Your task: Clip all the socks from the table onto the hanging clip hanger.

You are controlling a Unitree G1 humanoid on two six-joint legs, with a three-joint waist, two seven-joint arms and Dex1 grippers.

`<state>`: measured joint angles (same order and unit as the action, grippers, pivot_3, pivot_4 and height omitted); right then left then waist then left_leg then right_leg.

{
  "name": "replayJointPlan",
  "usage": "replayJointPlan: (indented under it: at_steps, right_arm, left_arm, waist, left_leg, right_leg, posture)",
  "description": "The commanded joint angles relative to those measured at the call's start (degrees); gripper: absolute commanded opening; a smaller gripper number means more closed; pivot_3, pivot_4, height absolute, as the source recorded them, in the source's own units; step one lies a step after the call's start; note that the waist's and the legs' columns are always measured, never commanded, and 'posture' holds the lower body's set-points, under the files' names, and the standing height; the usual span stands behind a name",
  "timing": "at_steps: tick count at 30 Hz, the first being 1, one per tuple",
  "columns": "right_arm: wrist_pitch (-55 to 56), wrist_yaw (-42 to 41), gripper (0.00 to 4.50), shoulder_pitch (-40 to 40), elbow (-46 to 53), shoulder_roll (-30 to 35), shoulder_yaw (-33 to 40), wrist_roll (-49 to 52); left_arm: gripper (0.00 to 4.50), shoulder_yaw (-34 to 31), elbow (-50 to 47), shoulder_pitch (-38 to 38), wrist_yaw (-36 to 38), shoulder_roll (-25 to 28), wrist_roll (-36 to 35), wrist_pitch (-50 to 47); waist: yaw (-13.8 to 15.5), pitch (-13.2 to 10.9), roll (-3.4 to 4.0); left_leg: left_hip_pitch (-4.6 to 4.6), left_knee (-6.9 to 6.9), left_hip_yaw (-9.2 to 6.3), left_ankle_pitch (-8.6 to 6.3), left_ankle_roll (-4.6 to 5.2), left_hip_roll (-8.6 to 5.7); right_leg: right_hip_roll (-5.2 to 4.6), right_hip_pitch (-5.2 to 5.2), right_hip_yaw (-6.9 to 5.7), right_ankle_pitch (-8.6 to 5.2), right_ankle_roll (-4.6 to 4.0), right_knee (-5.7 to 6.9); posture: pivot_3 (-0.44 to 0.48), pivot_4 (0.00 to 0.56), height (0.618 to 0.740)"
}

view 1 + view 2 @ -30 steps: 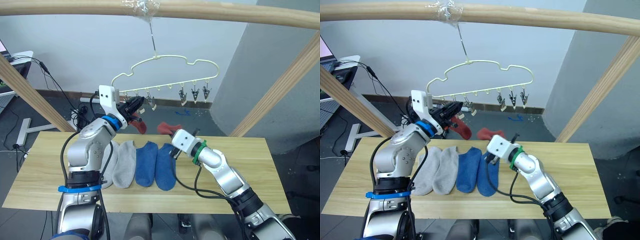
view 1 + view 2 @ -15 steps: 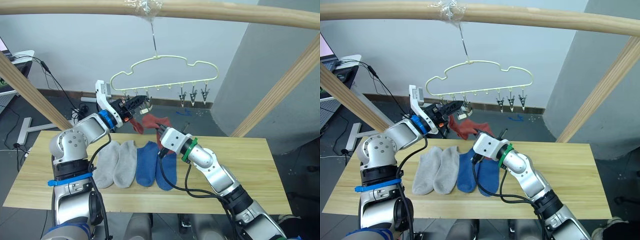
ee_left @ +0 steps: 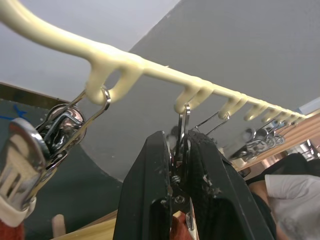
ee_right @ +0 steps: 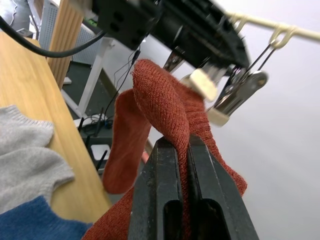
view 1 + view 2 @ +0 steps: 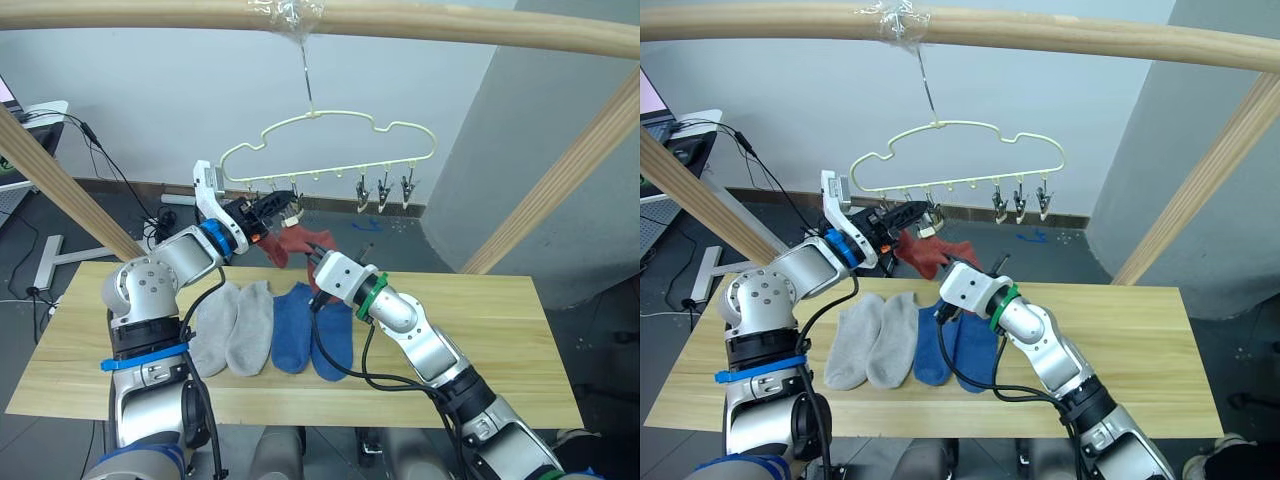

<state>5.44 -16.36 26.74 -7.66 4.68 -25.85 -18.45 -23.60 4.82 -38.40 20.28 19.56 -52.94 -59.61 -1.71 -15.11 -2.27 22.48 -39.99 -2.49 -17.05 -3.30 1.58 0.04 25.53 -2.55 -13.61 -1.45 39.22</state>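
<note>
The pale clip hanger (image 5: 330,125) hangs by its hook from the top pole. My left gripper (image 5: 275,208) is shut on one of its metal clips (image 3: 182,120), near the hanger's left end. Right beside it, my right gripper (image 5: 314,260) is shut on a rust red sock (image 4: 160,95), held up close under that clip. A second rust red sock (image 4: 122,145) hangs next to it, below the neighbouring clip (image 3: 55,130). Two light grey socks (image 5: 233,325) and two blue socks (image 5: 315,330) lie side by side on the table (image 5: 480,340).
A round wooden pole (image 5: 450,25) runs across the top, with slanted poles at the left (image 5: 60,190) and right (image 5: 560,180). Three bare clips (image 5: 383,192) hang at the hanger's right end. Cables trail on the floor behind the table.
My right gripper has risen up and to the left with the red sock, from near the table's far edge to just under the left gripper. The left gripper stays on the clip.
</note>
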Motion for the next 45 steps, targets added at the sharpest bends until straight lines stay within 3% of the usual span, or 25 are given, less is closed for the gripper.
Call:
replayJointPlan:
  at_steps: [1, 17, 26, 27, 29, 31, 36, 45]
  right_arm:
    - [1.75, 0.56, 0.00, 1.86, 1.00, -1.11, 1.17, 0.73]
    - [3.24, -0.01, 0.00, 3.03, 1.51, -2.72, 1.89, 1.75]
    - [3.84, -1.20, 0.00, 3.27, 0.38, -2.84, 1.36, 1.90]
    - [3.32, -1.09, 0.53, 3.25, 0.13, -2.80, 1.33, 1.43]
    - [2.66, -1.16, 1.11, 3.36, -0.11, -2.32, 0.95, 0.22]
    - [2.37, -1.92, 1.79, 3.19, 0.45, -1.13, 0.70, -0.59]
    - [0.35, -5.48, 1.79, -0.15, 5.45, 2.88, 1.80, 0.73]
    - [-13.69, -12.29, 1.79, -6.22, 21.39, 7.64, 7.94, 8.14]
  left_arm:
    - [0.21, -0.76, -1.92, -0.53, 0.31, 0.93, -1.67, -0.21]
    - [0.21, -0.56, -2.86, 1.04, -0.20, 0.36, -2.84, -0.34]
    - [3.01, -0.49, -5.53, 2.26, 0.61, 3.07, -1.10, 2.65]
    - [3.39, 0.02, -6.60, 2.90, 1.10, 3.90, -0.41, 3.29]
    - [3.99, 1.66, -8.64, 4.29, 2.53, 5.67, 1.65, 5.22]
    - [4.01, 3.98, -10.94, 6.42, 4.17, 7.87, 5.95, 9.38]
    - [4.01, 11.25, -15.83, 12.53, 10.48, 12.03, 18.43, 25.15]
    - [4.01, 17.56, -16.25, 16.32, 10.45, 5.95, 29.58, 43.49]
  waist:
    - [0.01, 0.00, 0.00]
    - [0.00, 0.00, 0.00]
    - [-0.06, 0.00, 0.00]
    - [-0.06, 0.00, 0.00]
    - [-0.09, 0.00, 0.00]
    - [-0.07, 0.00, 0.00]
    - [0.26, 0.00, 0.00]
    - [0.45, 0.00, 0.00]
  left_leg:
    - [0.00, 0.00, 0.00, 0.00, 0.00, 0.00]
    - [-0.09, -0.02, 0.00, 0.01, -0.01, -0.01]
    - [-0.12, -0.04, 0.03, 0.01, -0.03, -0.01]
    - [-0.13, -0.03, 0.03, 0.01, -0.03, -0.01]
    - [-0.14, -0.03, 0.05, 0.02, -0.03, 0.00]
    - [-0.15, -0.03, 0.07, 0.02, -0.03, -0.01]
    - [-0.15, -0.01, 0.09, 0.01, -0.03, -0.03]
    - [-0.14, -0.04, 0.11, -0.12, 0.21, -0.04]
  right_leg:
    - [0.00, 0.00, 0.00, 0.00, 0.00, 0.01]
    - [-0.01, 0.01, 0.01, 0.00, 0.00, 0.26]
    - [-0.01, 0.02, 0.04, 0.00, 0.00, 0.31]
    - [-0.01, 0.02, 0.04, 0.00, 0.00, 0.31]
    - [-0.01, 0.02, 0.06, 0.00, 0.00, 0.32]
    - [-0.01, 0.02, 0.09, 0.00, 0.00, 0.33]
    - [-0.01, 0.03, 0.14, 0.00, -0.01, 0.31]
    - [-0.04, 0.01, 0.15, -0.01, 0.00, 0.28]
  posture:
    - [-0.056, 0.229, 0.692]
    - [-0.055, 0.229, 0.692]
    - [-0.055, 0.231, 0.692]
    - [-0.052, 0.232, 0.692]
    - [-0.047, 0.233, 0.692]
    - [-0.047, 0.233, 0.692]
    - [-0.036, 0.237, 0.692]
    - [-0.031, 0.237, 0.692]
